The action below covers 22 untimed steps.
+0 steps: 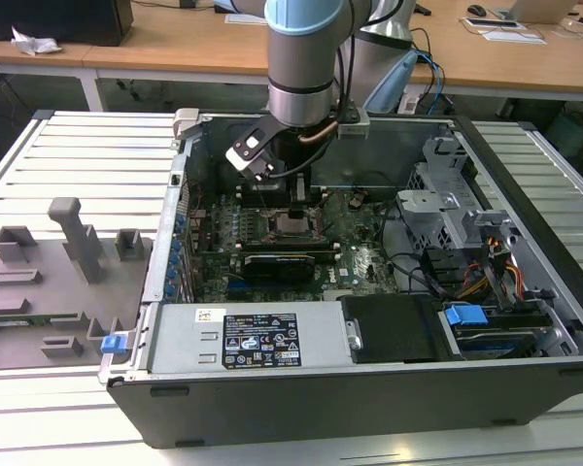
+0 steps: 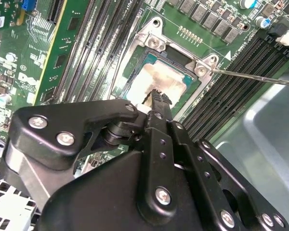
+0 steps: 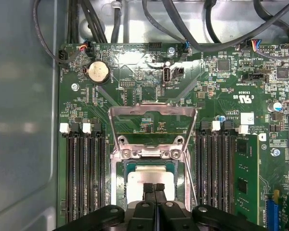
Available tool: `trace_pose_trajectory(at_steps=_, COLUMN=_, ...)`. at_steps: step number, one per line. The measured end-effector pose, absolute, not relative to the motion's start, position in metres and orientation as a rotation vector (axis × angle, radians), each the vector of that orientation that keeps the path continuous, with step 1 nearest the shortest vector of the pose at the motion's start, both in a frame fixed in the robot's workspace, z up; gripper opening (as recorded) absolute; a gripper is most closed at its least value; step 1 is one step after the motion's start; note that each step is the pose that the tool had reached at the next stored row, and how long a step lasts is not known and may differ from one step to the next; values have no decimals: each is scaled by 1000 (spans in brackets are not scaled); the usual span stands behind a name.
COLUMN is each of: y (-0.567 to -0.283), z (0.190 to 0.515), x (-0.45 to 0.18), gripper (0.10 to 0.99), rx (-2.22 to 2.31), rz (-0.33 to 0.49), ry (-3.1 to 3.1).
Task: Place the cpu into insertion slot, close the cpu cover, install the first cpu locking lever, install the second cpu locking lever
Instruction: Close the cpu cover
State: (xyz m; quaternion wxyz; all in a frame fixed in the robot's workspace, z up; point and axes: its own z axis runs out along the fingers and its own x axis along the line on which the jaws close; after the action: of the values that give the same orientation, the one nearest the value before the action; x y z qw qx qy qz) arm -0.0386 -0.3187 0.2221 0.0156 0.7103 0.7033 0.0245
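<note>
furniture: wooden desks [image 1: 175,53] behind | pale slatted metal worktable [image 1: 87,146] in front | light: even

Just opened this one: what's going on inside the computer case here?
One robot arm's black gripper hangs over the green motherboard in the open grey computer case. Its fingertips are together, on or just above the small square cpu with the pale silvery top. The cpu lies in the square black insertion slot. The thin silvery cpu cover frame is folded back, not yet closed.
</note>
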Motion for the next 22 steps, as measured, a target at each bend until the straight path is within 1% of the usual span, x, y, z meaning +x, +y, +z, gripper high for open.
trace_pose_trajectory(at_steps=17, y=-319, z=234, x=-37, gripper=106, rx=2212, rz=70, ry=2191)
trace_pose_trajectory(at_steps=22, y=-319, z=246, x=-37, gripper=106, rx=2213, rz=71, ry=2191)
